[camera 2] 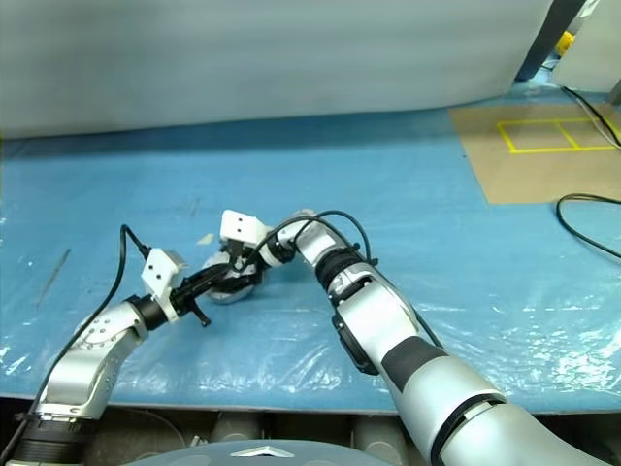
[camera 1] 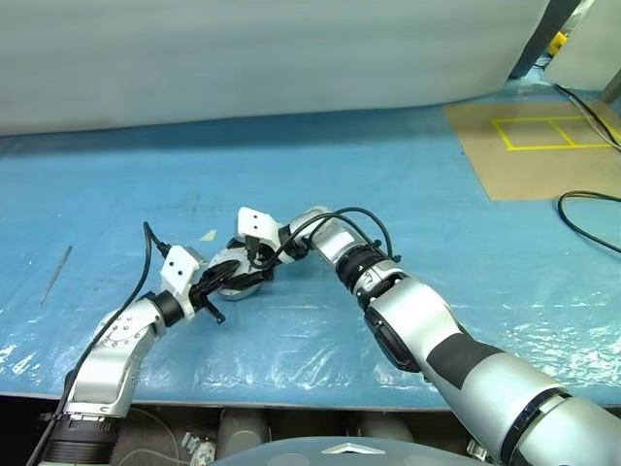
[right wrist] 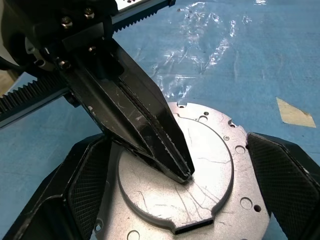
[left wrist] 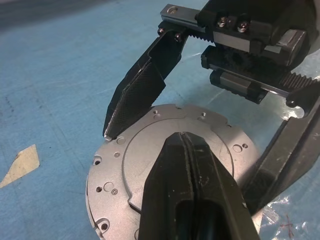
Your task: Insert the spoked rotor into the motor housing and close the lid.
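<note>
Head view: both pincers meet over the lid [camera 1: 243, 282] on the blue table [camera 1: 437, 223]. Left wrist: left pincer [left wrist: 186, 150] clenched, tips pressing lid centre. Right wrist: right pincer [right wrist: 170, 200] released, straddling the rim. Judgement: press straight down, evenly. Rotor, housing hidden underneath. No legible markings.

No readable text

No lettering, label, brand or number is being shown legibly on anything; only yellow tape lines [camera 1: 543, 133], forming boxes, are being displayed as a marking on the brown board [camera 1: 543, 170].
</note>
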`<act>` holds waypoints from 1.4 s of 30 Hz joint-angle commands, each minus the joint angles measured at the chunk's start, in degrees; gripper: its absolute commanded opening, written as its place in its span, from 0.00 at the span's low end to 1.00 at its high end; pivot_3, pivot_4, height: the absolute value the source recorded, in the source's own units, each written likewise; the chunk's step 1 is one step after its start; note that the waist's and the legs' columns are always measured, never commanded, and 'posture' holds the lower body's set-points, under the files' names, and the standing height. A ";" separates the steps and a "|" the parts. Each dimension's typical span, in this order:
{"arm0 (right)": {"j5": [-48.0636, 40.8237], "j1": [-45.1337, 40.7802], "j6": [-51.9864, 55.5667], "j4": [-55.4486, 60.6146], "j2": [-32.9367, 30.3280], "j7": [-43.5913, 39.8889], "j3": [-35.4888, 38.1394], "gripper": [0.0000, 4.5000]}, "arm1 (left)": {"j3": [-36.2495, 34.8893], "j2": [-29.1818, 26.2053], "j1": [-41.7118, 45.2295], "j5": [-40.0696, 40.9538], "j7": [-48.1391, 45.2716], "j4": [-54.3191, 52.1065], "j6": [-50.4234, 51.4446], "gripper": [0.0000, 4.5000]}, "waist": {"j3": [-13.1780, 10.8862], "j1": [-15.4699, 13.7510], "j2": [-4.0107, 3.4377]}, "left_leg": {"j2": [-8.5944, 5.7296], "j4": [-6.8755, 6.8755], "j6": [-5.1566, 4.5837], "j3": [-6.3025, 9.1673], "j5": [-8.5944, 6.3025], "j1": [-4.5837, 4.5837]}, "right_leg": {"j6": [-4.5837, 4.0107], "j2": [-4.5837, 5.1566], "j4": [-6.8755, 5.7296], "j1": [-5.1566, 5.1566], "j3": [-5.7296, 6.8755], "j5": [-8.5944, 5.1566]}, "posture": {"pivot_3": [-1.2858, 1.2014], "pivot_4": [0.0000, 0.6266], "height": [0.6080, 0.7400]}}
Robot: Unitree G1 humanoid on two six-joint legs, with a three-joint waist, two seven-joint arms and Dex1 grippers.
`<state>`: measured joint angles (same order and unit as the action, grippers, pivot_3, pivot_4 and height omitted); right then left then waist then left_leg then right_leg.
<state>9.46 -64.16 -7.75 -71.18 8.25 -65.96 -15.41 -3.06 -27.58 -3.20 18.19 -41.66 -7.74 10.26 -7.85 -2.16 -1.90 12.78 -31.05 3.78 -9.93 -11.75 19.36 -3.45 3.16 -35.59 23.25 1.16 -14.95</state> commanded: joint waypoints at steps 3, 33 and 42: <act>-3.54 0.35 4.97 2.40 -0.73 -3.69 3.25 0.99 | 2.81 -0.94 -2.23 -2.32 -0.52 4.60 3.13 0.00 | -0.07 0.00 0.13 | 0.00 0.00 -0.01 0.00 0.00 0.22 | 0.00 -0.03 0.00 0.04 0.13 0.00 | 0.52 0.24 1.00; -10.44 1.49 53.01 1.28 0.09 4.67 9.80 0.99 | 2.77 -0.92 -1.29 -4.54 0.70 7.50 -0.44 0.00 | -0.12 -0.05 0.27 | 0.02 0.04 0.00 0.00 0.01 -0.19 | -0.01 -0.04 -0.06 -0.27 0.10 0.00 | 0.52 0.24 1.00; -20.06 3.79 67.78 4.64 5.95 13.32 19.39 0.99 | 2.65 -0.95 -0.65 -4.79 1.06 8.14 -1.48 0.00 | 0.41 0.69 0.32 | 0.00 0.36 0.09 -0.02 0.04 -0.36 | 0.01 -0.05 0.16 -0.32 0.02 -0.03 | 0.52 0.24 1.00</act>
<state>-7.62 -62.67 55.12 -63.66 8.29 -55.28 1.91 -2.78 -28.11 -1.68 16.38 -40.67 -4.32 6.65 -7.44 -1.47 -1.58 12.76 -30.68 4.01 -9.95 -11.64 19.03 -3.46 3.10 -35.42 22.95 1.19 -15.00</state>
